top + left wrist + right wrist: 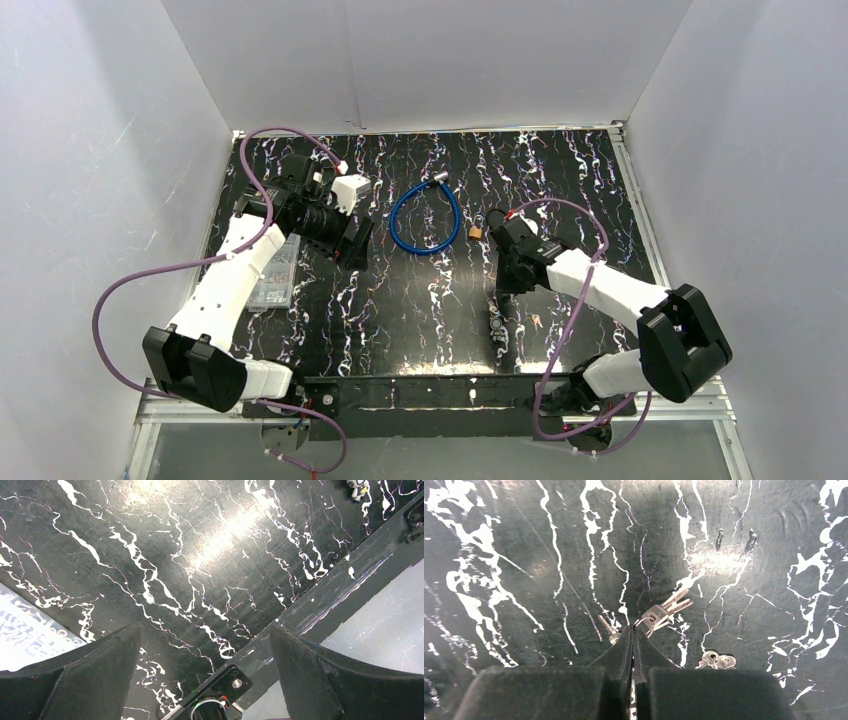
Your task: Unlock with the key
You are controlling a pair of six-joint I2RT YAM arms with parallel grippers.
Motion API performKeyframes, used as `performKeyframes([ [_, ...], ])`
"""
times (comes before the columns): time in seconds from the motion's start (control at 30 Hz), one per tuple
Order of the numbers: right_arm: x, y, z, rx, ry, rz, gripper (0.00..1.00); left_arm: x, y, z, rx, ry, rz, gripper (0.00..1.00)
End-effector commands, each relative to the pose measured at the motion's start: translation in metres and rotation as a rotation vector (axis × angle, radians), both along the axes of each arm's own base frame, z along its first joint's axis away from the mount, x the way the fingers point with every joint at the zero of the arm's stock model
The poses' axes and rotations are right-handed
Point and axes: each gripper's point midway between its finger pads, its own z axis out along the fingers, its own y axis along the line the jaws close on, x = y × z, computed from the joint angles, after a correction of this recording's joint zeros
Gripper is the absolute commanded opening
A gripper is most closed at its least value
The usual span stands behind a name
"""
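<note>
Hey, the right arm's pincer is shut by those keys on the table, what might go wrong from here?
1. The right pincer meets only at its very tips beside the key bunch; any hold looks thin, so the keys may slip on lifting.
2. Several keys fan out, so the wrong one may lead.
3. The blue cable lock lies loose, with the open left pincer away from it; it may slide under a key's push.

black tabletop (420,310) streaked with white veins, marble-look. boxed in by plain white walls: back wall (420,60), left wall (90,150), right wall (760,140). silver rail (641,205) down the right edge. soft glare (235,530) across the surface, left wrist view.
</note>
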Motion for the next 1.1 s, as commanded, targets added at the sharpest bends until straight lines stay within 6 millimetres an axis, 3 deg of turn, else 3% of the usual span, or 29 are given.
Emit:
performKeyframes([
  [0.0, 0.013, 0.010, 0.046, 0.056, -0.092, 0.020, 0.01, -0.008, -0.003, 0.007, -0.028, -0.017, -0.007, 0.99],
  [0.1, 0.013, 0.022, 0.073, 0.124, -0.117, 0.065, 0.01, -0.009, -0.014, 0.010, -0.093, -0.040, -0.033, 0.99],
  [0.2, 0.010, 0.046, 0.110, 0.249, -0.139, 0.169, 0.01, -0.016, -0.033, 0.020, -0.215, -0.117, -0.115, 0.99],
  [0.33, -0.010, 0.085, 0.170, 0.446, -0.141, 0.367, 0.01, -0.037, -0.053, 0.041, -0.377, -0.210, -0.271, 0.99],
  [0.47, -0.035, 0.116, 0.229, 0.556, -0.183, 0.554, 0.01, -0.069, -0.065, 0.070, -0.511, -0.477, -0.541, 0.99],
  [0.63, -0.071, 0.144, 0.287, 0.692, -0.220, 0.735, 0.01, -0.053, -0.084, 0.091, -0.590, -0.615, -0.529, 0.99],
  [0.7, -0.086, 0.151, 0.304, 0.738, -0.232, 0.799, 0.01, -0.052, -0.092, 0.099, -0.624, -0.659, -0.539, 0.99],
  [0.87, -0.107, 0.158, 0.336, 0.814, -0.258, 0.890, 0.01, -0.071, -0.111, 0.113, -0.678, -0.744, -0.646, 0.98],
  [1.07, -0.120, 0.163, 0.357, 0.869, -0.288, 0.954, 0.01, -0.084, -0.129, 0.131, -0.717, -0.792, -0.734, 0.80],
])
